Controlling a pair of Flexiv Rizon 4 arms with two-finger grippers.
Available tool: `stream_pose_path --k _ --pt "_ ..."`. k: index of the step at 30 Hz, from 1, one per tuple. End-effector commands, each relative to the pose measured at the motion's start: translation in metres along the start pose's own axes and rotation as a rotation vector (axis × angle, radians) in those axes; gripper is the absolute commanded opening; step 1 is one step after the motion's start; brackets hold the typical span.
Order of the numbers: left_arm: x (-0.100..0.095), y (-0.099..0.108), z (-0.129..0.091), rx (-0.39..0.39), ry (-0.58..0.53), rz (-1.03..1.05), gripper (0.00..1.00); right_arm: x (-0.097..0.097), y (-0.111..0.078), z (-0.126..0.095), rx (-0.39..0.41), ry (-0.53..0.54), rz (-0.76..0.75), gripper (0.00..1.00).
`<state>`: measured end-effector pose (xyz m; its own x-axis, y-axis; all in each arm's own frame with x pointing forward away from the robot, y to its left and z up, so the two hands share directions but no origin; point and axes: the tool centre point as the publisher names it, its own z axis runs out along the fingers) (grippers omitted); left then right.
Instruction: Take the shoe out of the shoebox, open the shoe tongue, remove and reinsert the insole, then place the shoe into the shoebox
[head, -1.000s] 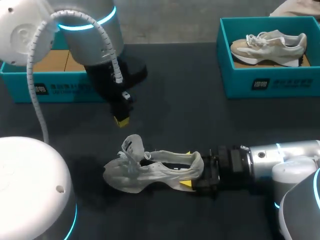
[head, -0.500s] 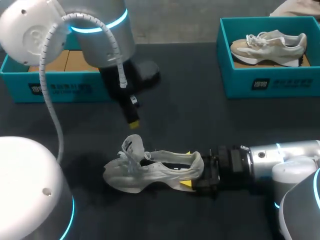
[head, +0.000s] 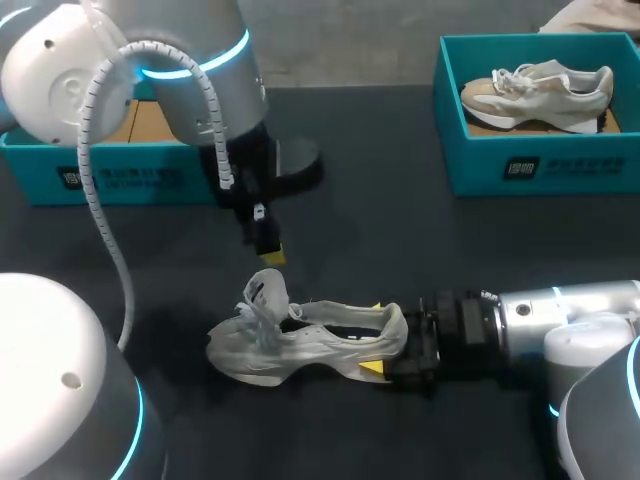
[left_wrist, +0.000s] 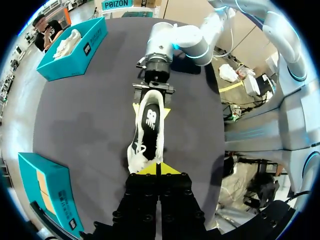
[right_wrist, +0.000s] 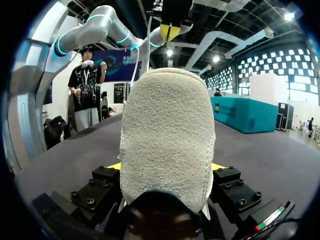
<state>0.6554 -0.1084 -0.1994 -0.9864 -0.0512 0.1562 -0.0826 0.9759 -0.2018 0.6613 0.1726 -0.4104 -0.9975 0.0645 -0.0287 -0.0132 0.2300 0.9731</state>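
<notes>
A white sneaker (head: 300, 340) lies on the dark table, toe to the left and tongue (head: 265, 290) standing up. My right gripper (head: 374, 338) is shut on its heel, with one yellow tip on each side. In the right wrist view the heel (right_wrist: 167, 145) fills the space between the fingers. My left gripper (head: 270, 252) hangs shut, just above and behind the tongue, touching nothing. In the left wrist view the shoe (left_wrist: 148, 127) lies straight ahead of the left gripper's (left_wrist: 156, 169) closed tips.
A teal shoebox (head: 520, 160) at the back right holds a second, beige sneaker (head: 540, 85). Another teal box (head: 110, 175) stands at the back left, partly behind my left arm. Bare table lies between the boxes and the shoe.
My left arm has come forward and slightly right, bringing its shut gripper closer to the tongue. The right arm and the shoe have stayed still.
</notes>
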Motion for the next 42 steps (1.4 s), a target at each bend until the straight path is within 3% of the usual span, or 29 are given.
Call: stream_pose_path --k 1,15,26,31,42 --pt "-0.002 -0.004 0.007 0.02 0.024 0.06 0.0 0.0 0.002 -0.001 0.006 0.003 0.001 0.0" --pt "-0.023 -0.026 0.047 0.03 0.161 0.24 0.0 0.0 0.002 -0.001 0.006 0.003 0.001 0.0" --pt "-0.023 -0.026 0.047 0.03 0.161 0.24 0.0 0.0 0.002 -0.001 0.006 0.003 0.001 0.0" --pt "-0.025 -0.027 0.06 0.071 0.218 0.286 0.0 0.0 0.002 -0.001 0.006 0.003 0.001 0.0" --pt "-0.023 -0.025 0.093 0.062 0.243 0.325 0.0 0.0 0.002 -0.001 0.006 0.003 0.001 0.0"
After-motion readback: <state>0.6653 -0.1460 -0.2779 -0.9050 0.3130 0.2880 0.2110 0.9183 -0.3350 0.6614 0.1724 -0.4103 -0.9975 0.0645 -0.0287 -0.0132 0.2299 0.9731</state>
